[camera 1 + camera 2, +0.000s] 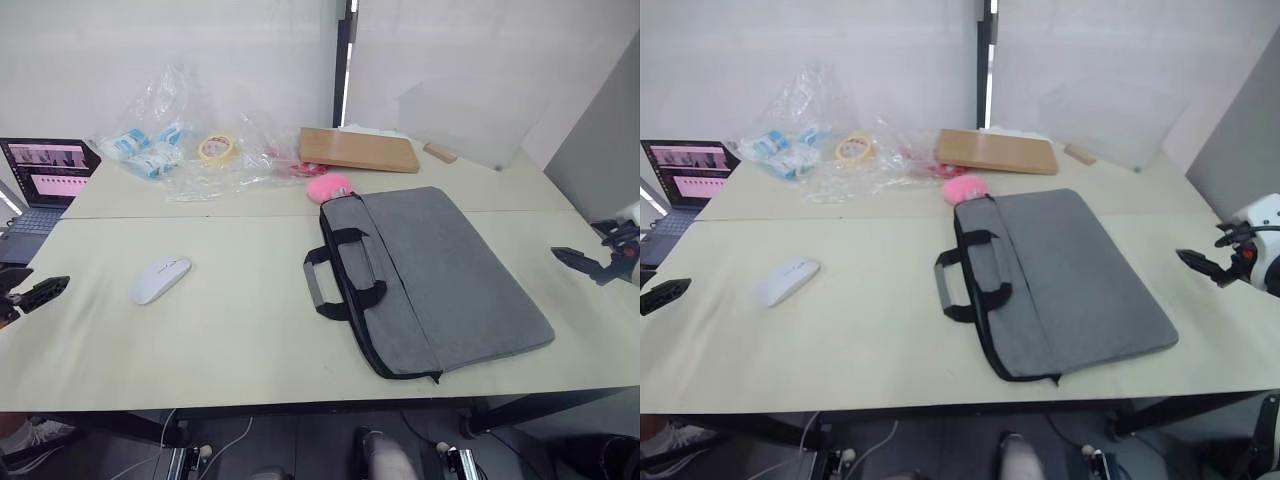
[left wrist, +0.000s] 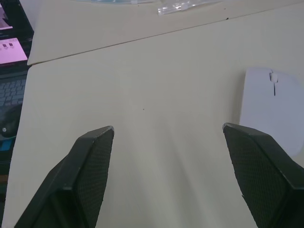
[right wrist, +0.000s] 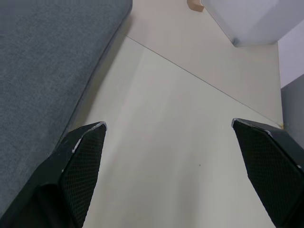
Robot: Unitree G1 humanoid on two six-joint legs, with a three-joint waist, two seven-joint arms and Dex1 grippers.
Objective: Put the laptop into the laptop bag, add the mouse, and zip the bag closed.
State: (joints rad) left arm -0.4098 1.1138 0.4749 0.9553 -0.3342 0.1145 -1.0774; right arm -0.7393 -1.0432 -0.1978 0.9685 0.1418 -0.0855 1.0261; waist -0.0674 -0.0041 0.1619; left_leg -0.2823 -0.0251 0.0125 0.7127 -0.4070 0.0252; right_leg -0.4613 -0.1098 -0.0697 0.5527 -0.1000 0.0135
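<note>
The grey laptop bag [image 1: 440, 275] lies flat right of the table's centre, one black-and-grey handle [image 1: 345, 275] pointing left and the other folded over the bag. The laptop is in view at the far left. A white oval mouse [image 1: 160, 279] rests on the table to the left of the bag, well apart from it. At the table's left edge my left gripper [image 1: 40, 288] stands open with nothing in it; in the left wrist view the mouse [image 2: 273, 107] sits just beyond one fingertip. My right gripper [image 1: 585, 250] hangs open and empty past the bag's right side, and the bag's edge [image 3: 42, 61] shows beside one finger.
The small dark laptop with a lit screen [image 1: 40, 185] sits at the far left. Along the back lie clear plastic bags [image 1: 170, 140], a tape roll [image 1: 217, 148], a wooden board [image 1: 358, 150] and a clear box [image 1: 470, 125]. A fluffy pink ball [image 1: 329, 187] touches the bag's far corner.
</note>
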